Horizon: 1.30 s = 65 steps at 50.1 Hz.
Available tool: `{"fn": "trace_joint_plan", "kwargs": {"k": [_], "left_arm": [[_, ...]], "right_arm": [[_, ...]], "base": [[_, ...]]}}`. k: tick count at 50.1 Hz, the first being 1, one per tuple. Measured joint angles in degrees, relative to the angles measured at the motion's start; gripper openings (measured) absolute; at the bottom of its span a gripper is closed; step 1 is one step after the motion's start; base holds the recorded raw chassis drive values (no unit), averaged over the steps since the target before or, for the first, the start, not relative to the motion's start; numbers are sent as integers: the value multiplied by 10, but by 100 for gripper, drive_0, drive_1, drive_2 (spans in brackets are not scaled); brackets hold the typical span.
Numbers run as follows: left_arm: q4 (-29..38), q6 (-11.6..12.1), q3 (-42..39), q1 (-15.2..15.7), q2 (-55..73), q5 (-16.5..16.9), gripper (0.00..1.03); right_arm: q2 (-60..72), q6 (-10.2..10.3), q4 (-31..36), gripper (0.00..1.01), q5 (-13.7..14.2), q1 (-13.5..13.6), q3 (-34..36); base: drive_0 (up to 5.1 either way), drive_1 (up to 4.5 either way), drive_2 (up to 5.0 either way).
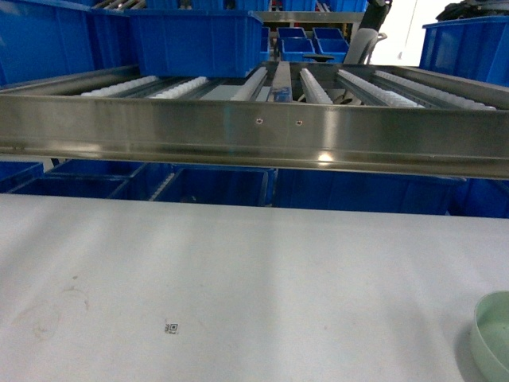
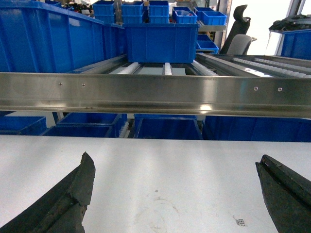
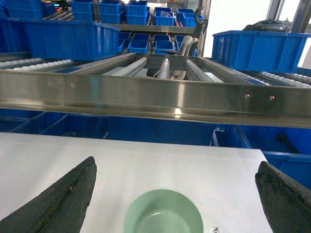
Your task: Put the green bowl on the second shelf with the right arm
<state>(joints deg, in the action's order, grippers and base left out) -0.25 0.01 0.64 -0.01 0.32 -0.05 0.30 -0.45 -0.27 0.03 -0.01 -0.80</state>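
Observation:
The pale green bowl (image 3: 164, 213) stands upright and empty on the white tabletop (image 3: 146, 160), low in the right wrist view; the head view catches only its left part (image 1: 493, 334) at the bottom right corner. My right gripper (image 3: 175, 167) hangs open above and just behind it, fingers wide apart on either side, touching nothing. The second shelf (image 1: 254, 131), a steel rack level with a broad front rail and white roller lanes, crosses the head view above the table's far edge. My left gripper (image 2: 175, 162) is open over bare tabletop.
A large blue crate (image 1: 195, 40) sits on the shelf's left rollers; another (image 3: 260, 48) stands on its right side. More blue crates (image 1: 199, 187) fill the level below the rail. A small printed marker (image 1: 170, 327) lies on the table.

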Motion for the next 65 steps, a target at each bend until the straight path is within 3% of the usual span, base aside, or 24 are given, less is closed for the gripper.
{"fn": "trace_joint_plan", "kwargs": {"k": [13,16,21,28,33,39,44,46,50,57,65], "left_arm": [[0,0,0,0,0,0,98],[0,0,0,0,0,0,98],[0,0,0,0,0,0,98],[0,0,0,0,0,0,98],[0,0,0,0,0,0,98],[0,0,0,0,0,0,98],[0,0,0,0,0,0,98],[0,0,0,0,0,0,98],[0,0,0,0,0,0,98],[0,0,0,0,0,0,98],[0,0,0,0,0,0,98]], "right_arm": [[8,-3,14,98,-4,-5,0],[35,-6,42,98,-22,-23,0],[120,-14,89,98,-56,-75,-1],[264,-45,181,98,-110,-111,-17],[358,-66,221,98,-130,-127,-53],[481,-99,224,98,-143,-128,-116],[580,-134,165,98,-166,-127,-180],[633,-156,118,98,-180,-127,-217],[689,-184,79,98,-184,-126,-262],[743,-216,31,98,-185,-124,-318],[796,-261,0,98,-176,-120,-342]], "base": [[0,0,0],[0,0,0],[0,0,0],[0,0,0],[0,0,0],[0,0,0],[0,0,0],[0,0,0],[0,0,0],[0,0,0],[0,0,0]]}}
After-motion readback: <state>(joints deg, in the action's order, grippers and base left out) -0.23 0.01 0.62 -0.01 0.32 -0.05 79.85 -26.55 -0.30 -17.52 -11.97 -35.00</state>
